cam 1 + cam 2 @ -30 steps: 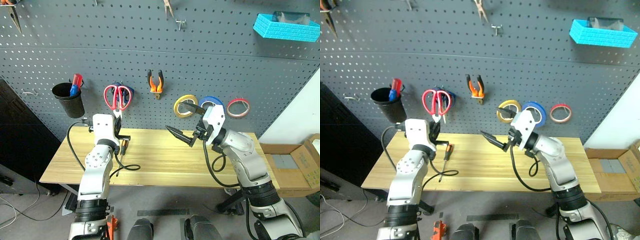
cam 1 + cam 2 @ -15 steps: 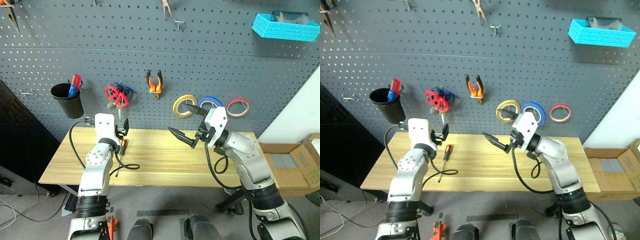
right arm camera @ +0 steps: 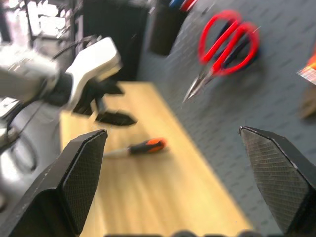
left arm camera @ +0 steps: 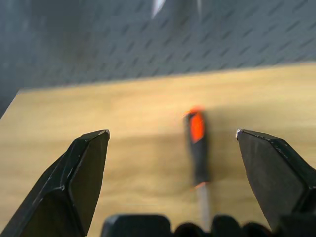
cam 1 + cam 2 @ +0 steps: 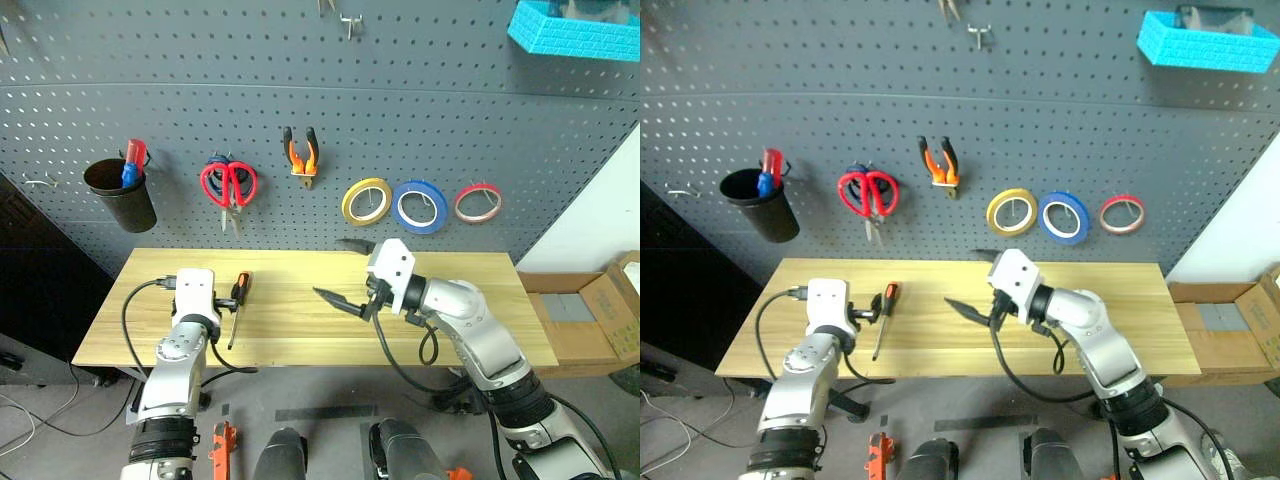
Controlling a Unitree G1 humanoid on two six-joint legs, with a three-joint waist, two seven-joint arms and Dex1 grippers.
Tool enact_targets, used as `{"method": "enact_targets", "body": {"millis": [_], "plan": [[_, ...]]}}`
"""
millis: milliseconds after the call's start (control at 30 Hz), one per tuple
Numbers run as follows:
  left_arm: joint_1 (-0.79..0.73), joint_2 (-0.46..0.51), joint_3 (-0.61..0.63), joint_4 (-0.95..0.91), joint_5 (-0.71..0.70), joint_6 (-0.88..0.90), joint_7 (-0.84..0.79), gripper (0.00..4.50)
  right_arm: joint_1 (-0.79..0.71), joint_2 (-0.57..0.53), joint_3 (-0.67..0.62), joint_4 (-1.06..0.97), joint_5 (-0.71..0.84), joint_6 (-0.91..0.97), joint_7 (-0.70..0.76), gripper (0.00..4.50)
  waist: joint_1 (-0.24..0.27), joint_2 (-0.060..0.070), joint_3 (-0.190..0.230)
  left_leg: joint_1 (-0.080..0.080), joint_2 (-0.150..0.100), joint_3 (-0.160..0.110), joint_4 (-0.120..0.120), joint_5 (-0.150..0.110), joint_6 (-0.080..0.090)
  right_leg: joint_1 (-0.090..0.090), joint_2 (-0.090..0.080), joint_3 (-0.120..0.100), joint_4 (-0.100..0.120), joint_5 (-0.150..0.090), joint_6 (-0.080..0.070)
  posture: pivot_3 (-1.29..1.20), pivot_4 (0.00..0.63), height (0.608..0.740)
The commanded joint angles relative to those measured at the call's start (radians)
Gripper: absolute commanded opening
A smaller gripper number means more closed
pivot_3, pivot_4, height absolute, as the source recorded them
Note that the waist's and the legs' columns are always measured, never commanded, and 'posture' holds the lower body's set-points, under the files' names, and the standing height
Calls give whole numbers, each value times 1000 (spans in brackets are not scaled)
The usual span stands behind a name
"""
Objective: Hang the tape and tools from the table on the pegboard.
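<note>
Left gripper (image 4: 173,143) wide open, empty, low over table (image 5: 300,345); screwdriver (image 5: 236,303) lies between its fingers. Right gripper (image 5: 340,275) spread wide, empty. Red scissors (image 5: 229,186), pliers (image 5: 300,152), red tape (image 5: 477,203) hang on pegboard (image 5: 330,90).

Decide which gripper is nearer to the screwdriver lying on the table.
Left. The left gripper hangs open just beside the screwdriver, its fingers flanking it in the wrist view; the right gripper sits open farther along the table.
</note>
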Motion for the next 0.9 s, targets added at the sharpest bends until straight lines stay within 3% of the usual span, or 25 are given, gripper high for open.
{"method": "enact_targets", "body": {"millis": [33,300,433,600,700,900], "plan": [[-47,34,0,63,-11,-32,-50,4422,-26,19,23,-49,-9,28,1,4500,-1,0,20,0,0,0,0,0,0,0,0,0,0,0,0,8,299,740],[-246,43,-52,417,-12,-183,-205,4422,-49,50,18,-45,-11,78,-12,4500,-6,-1,71,-8,0,-3,0,0,0,-6,0,-3,0,3,6,-16,344,740],[-343,53,-58,571,8,-256,-182,4422,-39,41,8,-62,-14,92,-23,4500,-10,-5,83,-18,0,-3,0,0,0,-17,-1,-2,1,4,7,-36,352,740],[-387,69,-64,660,25,-299,-156,4422,-19,23,4,-81,-9,105,-26,4500,-19,-5,94,-19,0,-2,-1,0,0,-20,-1,-2,1,4,7,-42,355,740],[-394,82,-65,681,35,-299,-139,3825,-16,16,13,-82,-13,98,-23,4500,-24,-5,99,-19,0,-2,-1,0,0,-20,-1,-2,1,4,7,-37,355,740],[-399,96,-68,686,40,-287,-132,1701,-32,29,13,-55,-15,85,-27,4500,-30,-6,106,-19,0,-2,-1,0,0,-20,0,-2,1,4,8,-28,348,740]]}}
